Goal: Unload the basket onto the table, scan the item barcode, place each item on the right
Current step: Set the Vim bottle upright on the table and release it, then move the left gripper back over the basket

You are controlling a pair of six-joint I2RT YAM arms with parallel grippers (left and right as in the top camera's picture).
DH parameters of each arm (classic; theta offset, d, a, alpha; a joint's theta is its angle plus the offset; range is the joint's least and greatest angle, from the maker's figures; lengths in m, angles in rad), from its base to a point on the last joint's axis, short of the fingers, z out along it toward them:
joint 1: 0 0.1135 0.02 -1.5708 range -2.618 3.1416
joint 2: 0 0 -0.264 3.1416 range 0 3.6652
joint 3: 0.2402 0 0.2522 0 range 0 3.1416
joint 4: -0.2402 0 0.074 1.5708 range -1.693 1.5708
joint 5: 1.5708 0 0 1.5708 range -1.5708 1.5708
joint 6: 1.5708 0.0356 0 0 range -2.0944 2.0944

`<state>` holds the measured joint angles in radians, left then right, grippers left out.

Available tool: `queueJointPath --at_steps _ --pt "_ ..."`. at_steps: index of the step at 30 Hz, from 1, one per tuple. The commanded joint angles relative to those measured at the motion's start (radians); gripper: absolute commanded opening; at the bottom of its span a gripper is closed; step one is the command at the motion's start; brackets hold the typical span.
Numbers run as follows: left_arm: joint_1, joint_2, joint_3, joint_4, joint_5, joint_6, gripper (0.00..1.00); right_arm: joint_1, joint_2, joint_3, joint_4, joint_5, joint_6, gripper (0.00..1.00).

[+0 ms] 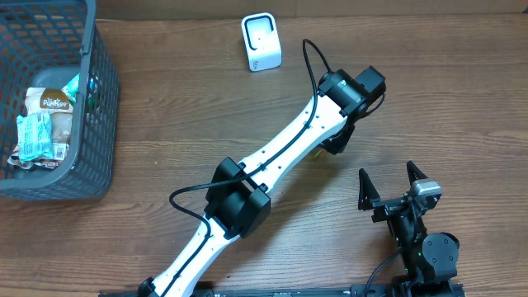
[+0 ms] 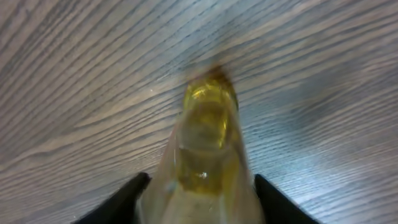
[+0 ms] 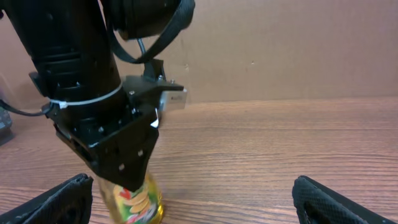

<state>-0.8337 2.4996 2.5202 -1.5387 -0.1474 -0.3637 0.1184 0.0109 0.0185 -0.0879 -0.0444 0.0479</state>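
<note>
Right wrist alone: item label [image 3: 134, 200]

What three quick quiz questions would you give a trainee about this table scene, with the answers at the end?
1. True or false: the right hand is open and holds nothing.
2. Where is the white scanner? A) inside the basket; B) on the table's far side, apart from both arms; C) in the right hand.
3. What colour is the item between the left hand's fingers?

Key: 1 true; 2 B; 3 yellow.
</note>
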Motion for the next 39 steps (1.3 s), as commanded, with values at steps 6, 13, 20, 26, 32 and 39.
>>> queueJointPath --at_steps 6,13,20,26,32,39 --pt "-0.003 -0.002 0.013 -0.004 0.025 0.017 0.90 -0.003 -0.008 -0.011 0.006 0.005 -0.008 1.00" --pt "0.050 -0.035 0.261 -0.010 0.026 0.064 1.00 -0.003 -0.008 -0.011 0.006 0.005 -0.008 1.00" --pt "0.190 -0.126 0.598 -0.003 -0.048 0.215 1.00 -0.003 -0.008 -0.011 0.006 0.005 -0.008 1.00" --pt "0.410 -0.291 0.620 0.098 -0.188 0.315 1.00 -0.003 -0.008 -0.011 0.006 0.005 -0.008 1.00" --pt "0.705 -0.388 0.620 0.100 -0.183 0.319 1.00 -0.003 -0.008 -0.011 0.006 0.005 -0.008 1.00" --pt "1.048 -0.376 0.594 0.001 -0.076 0.267 1.00 -0.003 -0.008 -0.011 0.006 0.005 -0.008 1.00"
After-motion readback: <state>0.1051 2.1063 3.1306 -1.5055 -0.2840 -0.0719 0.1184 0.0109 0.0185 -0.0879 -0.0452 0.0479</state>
